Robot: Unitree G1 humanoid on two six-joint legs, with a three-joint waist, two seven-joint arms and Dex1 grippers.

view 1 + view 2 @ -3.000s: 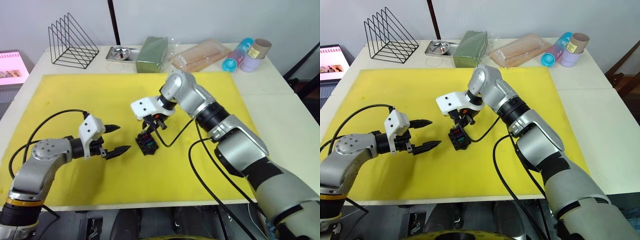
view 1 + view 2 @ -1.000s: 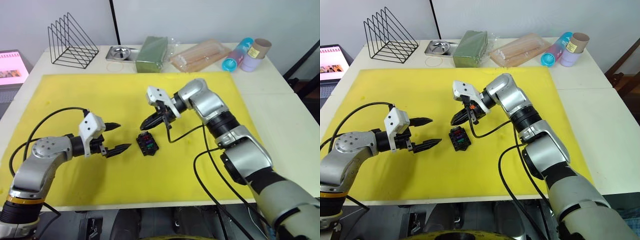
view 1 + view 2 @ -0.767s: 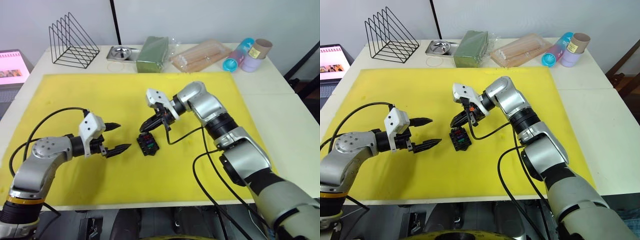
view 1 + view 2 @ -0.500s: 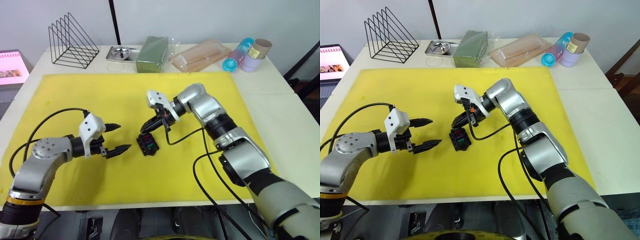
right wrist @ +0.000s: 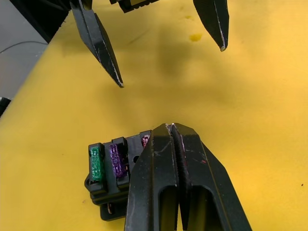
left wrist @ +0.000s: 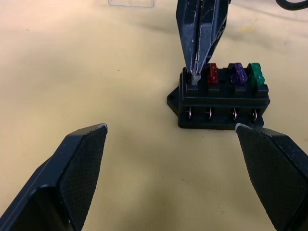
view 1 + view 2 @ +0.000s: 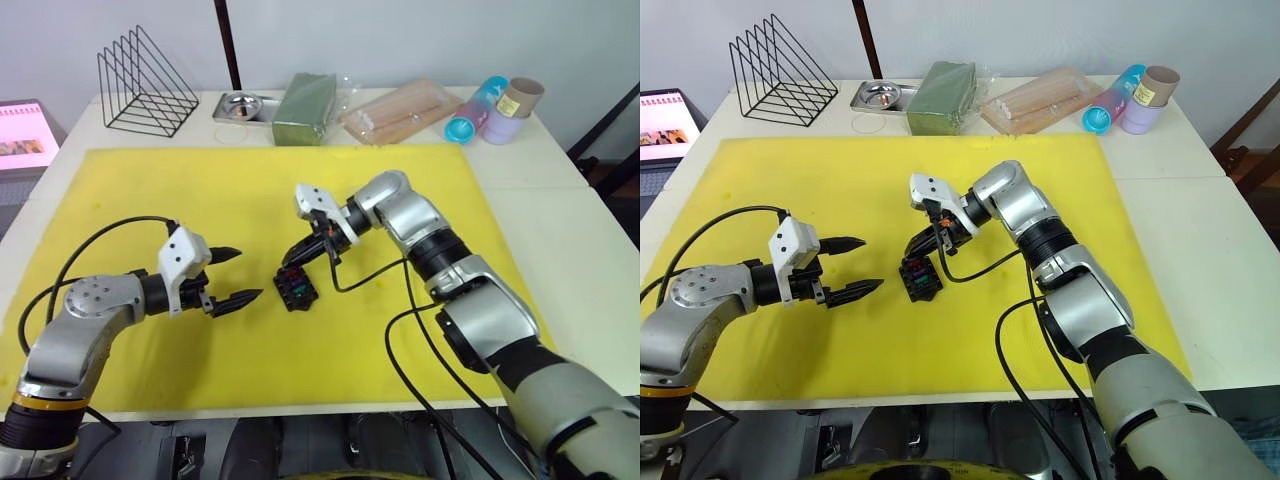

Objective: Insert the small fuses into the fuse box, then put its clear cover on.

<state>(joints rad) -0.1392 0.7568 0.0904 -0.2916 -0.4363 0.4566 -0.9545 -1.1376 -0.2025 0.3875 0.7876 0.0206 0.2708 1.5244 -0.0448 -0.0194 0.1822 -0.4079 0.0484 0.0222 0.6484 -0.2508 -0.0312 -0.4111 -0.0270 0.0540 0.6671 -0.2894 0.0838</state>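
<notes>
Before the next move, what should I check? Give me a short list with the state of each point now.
1. Green, purple and red fuses seated in the fuse box: ok, all three stand in their slots.
2. Fourth fuse seated: cannot tell, the right gripper has its shut tips on that end slot.
3. Left gripper away from the box: ok, open, off to the side.
4. Box flat on the yellow mat: ok.
5. Clear cover free to pick: ok, it lies on the mat beyond the box.
</notes>
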